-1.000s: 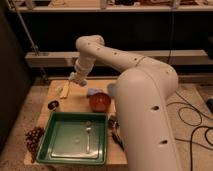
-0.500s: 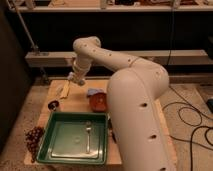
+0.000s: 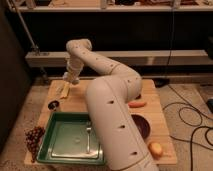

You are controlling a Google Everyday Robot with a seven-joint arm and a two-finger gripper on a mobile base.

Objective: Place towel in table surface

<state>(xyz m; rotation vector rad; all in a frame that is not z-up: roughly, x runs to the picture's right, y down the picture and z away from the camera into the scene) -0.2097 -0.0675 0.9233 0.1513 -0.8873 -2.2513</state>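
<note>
wooden table [image 3: 152, 107]: end effector [image 3: 69, 79] shifted toward far-left corner, near banana [image 3: 64, 90]; grip state unclear.

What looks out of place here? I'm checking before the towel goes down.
The grapes hang off the table's front left corner, beside the green tray, so they could fall. No towel is visible. The gripper hovers over the banana at the back left.

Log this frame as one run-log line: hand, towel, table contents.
hand: far-left table corner, over banana | towel: not visible | tray: holds fork | also: grapes, carrot, bowl
</note>
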